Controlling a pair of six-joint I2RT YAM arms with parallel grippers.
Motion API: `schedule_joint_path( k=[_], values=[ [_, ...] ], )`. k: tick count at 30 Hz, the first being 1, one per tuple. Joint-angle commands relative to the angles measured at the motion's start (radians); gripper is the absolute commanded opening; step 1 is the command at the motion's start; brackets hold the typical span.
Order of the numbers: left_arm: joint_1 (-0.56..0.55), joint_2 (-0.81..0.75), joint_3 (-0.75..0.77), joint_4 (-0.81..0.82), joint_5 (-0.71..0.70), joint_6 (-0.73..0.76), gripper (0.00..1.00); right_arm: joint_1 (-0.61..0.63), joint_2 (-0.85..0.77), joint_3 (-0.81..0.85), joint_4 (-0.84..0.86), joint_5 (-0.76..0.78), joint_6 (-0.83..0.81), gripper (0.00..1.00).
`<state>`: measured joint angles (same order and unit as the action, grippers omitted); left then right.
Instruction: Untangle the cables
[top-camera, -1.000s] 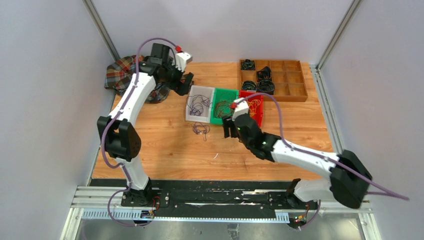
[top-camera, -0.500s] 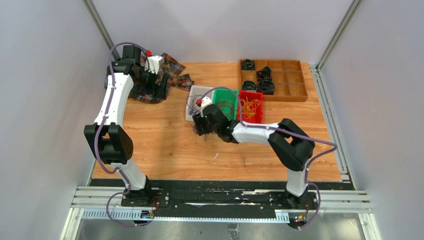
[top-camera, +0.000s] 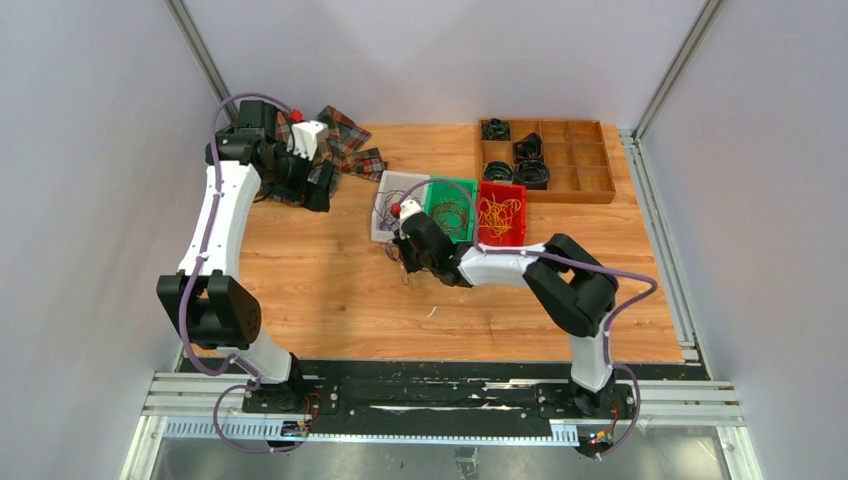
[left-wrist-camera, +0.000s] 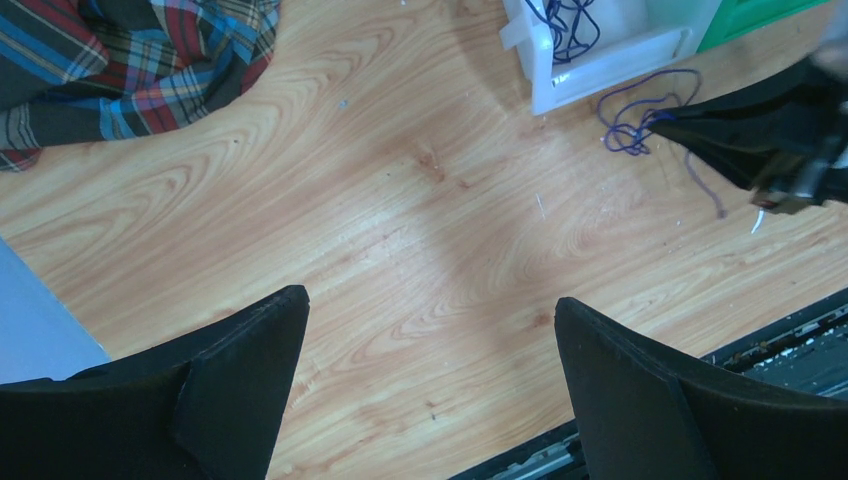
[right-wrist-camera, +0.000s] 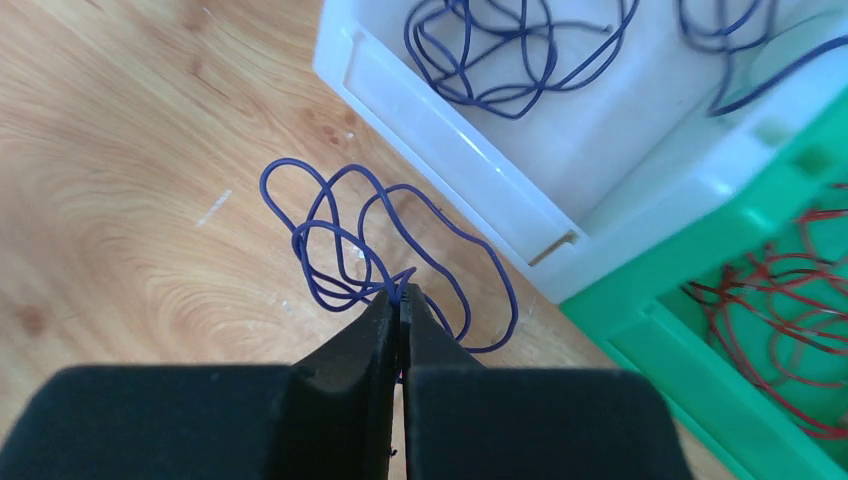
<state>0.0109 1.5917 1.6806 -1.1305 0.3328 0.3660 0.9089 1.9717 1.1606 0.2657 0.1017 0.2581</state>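
A loose purple cable (right-wrist-camera: 297, 238) lies in loops on the wood just in front of the white bin (right-wrist-camera: 450, 150). My right gripper (right-wrist-camera: 400, 292) is shut on it where the loops cross, with its tips down at the table (top-camera: 405, 256). The same cable (left-wrist-camera: 630, 125) shows in the left wrist view. More purple cables (right-wrist-camera: 500, 50) lie in the white bin, red ones (top-camera: 452, 215) in the green bin (top-camera: 448, 243) and yellow-orange ones (top-camera: 500, 212) in the red bin (top-camera: 500, 241). My left gripper (left-wrist-camera: 430, 296) hangs open and holds nothing, high over bare wood at the far left (top-camera: 318, 190).
A plaid cloth (top-camera: 345, 135) lies crumpled at the back left, right beside the left gripper. A wooden compartment tray (top-camera: 590, 195) with black coiled cords stands at the back right. The three bins sit side by side mid-table.
The right arm swung left from the bins to the purple cable on the table, and its gripper shut on it. The left arm drew back left, staying near the cloth.
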Motion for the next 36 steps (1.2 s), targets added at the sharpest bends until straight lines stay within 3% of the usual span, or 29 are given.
schedule_joint_path(
  k=[1,9,21,23,28,31,36],
  values=[
    [0.004,-0.048,-0.019,-0.010,-0.011,0.028,0.98,0.009,-0.168,-0.032,0.018,-0.004,-0.016,0.01],
    [0.004,-0.080,-0.055,-0.009,-0.029,0.050,0.98,-0.020,-0.284,0.035,-0.045,0.017,-0.053,0.01],
    [0.004,-0.104,-0.053,-0.009,-0.055,0.059,0.98,-0.130,0.018,0.340,-0.099,0.060,-0.106,0.03],
    [0.004,-0.105,-0.057,-0.009,-0.067,0.063,0.98,-0.136,0.053,0.381,-0.119,0.064,-0.113,0.15],
    [0.006,-0.105,-0.067,-0.008,-0.096,0.061,0.98,-0.138,0.033,0.393,-0.132,0.077,-0.133,0.57],
    [0.007,-0.109,-0.070,-0.003,-0.111,0.056,0.98,-0.138,-0.027,0.357,-0.130,0.085,-0.146,0.72],
    [0.009,-0.133,-0.096,0.043,-0.142,0.028,0.98,-0.138,-0.136,0.270,-0.127,0.103,-0.153,0.77]
  ],
)
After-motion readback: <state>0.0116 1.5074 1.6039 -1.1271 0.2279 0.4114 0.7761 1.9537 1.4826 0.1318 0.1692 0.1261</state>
